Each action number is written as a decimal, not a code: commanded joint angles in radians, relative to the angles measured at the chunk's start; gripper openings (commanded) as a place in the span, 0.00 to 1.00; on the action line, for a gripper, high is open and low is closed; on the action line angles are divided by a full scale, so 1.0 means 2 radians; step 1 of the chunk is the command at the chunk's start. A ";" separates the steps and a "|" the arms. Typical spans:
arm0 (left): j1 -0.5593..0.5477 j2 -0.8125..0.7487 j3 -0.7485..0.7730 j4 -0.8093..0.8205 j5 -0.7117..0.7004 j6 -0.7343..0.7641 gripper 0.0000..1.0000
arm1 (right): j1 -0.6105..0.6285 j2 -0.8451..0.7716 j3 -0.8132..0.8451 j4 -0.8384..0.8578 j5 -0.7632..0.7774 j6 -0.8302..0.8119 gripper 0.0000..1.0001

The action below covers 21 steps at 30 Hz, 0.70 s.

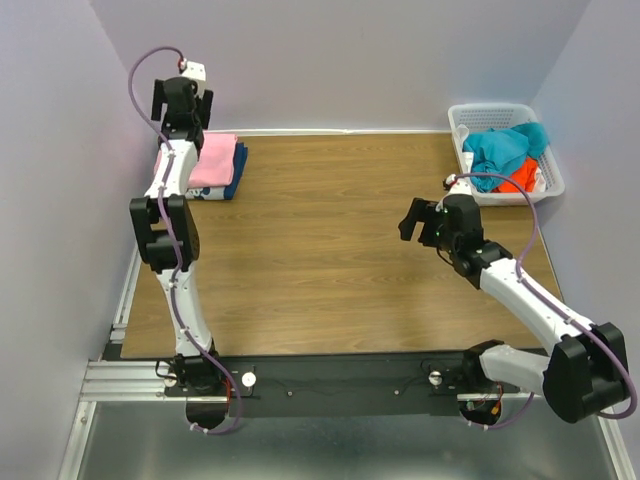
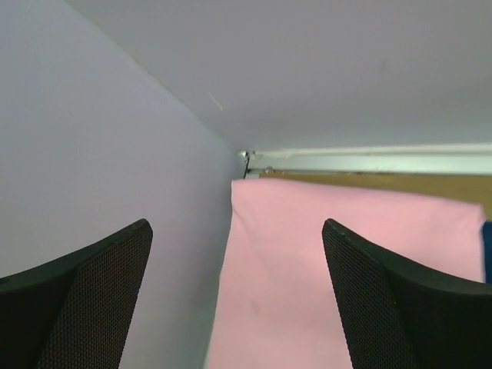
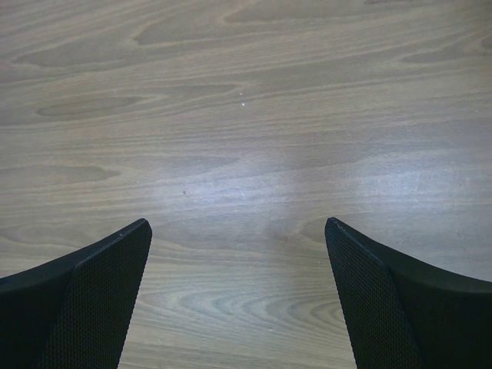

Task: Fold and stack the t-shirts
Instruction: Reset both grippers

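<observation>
The pink tee (image 1: 215,160) lies folded on top of the navy tee (image 1: 240,170) in a neat stack at the far left corner of the table (image 1: 330,230), close to the left wall (image 2: 92,154) and the back edge. The navy tee shows only as a dark rim along the right side of the stack; in the left wrist view it is no more than a blue sliver at the right border. The left arm reaches out straight to that corner, and the left gripper (image 1: 182,100) hangs above the far left part of the stack with its jaws spread wide, nothing between them, the pink cloth lying flat below and apart from the fingers (image 2: 100,300). The right gripper (image 1: 408,222) hovers over bare wood on the right half of the table, well apart from the stack, its jaws likewise spread wide and holding nothing. At the far right corner stands a white basket (image 1: 500,108) with a teal cloth (image 1: 505,148) and an orange cloth (image 1: 520,178) crumpled inside it
</observation>
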<state>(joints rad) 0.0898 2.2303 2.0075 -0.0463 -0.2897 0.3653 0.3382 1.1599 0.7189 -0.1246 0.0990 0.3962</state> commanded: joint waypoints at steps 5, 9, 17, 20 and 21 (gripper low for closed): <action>-0.027 -0.130 0.007 -0.037 0.079 -0.204 0.98 | -0.002 -0.029 0.009 -0.008 0.006 0.032 1.00; -0.066 -0.221 -0.067 -0.034 0.104 -0.304 0.98 | -0.002 -0.052 -0.004 -0.008 0.006 0.042 1.00; -0.220 -0.390 -0.352 0.008 -0.005 -0.390 0.98 | -0.002 -0.136 -0.060 -0.008 0.039 0.070 1.00; -0.260 -0.457 -0.475 0.054 -0.012 -0.430 0.98 | -0.002 -0.167 -0.082 -0.008 0.045 0.077 1.00; -0.267 -0.475 -0.505 0.061 -0.025 -0.443 0.98 | -0.002 -0.174 -0.086 -0.007 0.046 0.079 1.00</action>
<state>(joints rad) -0.4088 1.3720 1.1748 0.0090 -0.2405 -0.3958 0.3382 0.8673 0.5922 -0.1276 0.1349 0.5144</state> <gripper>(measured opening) 0.983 0.998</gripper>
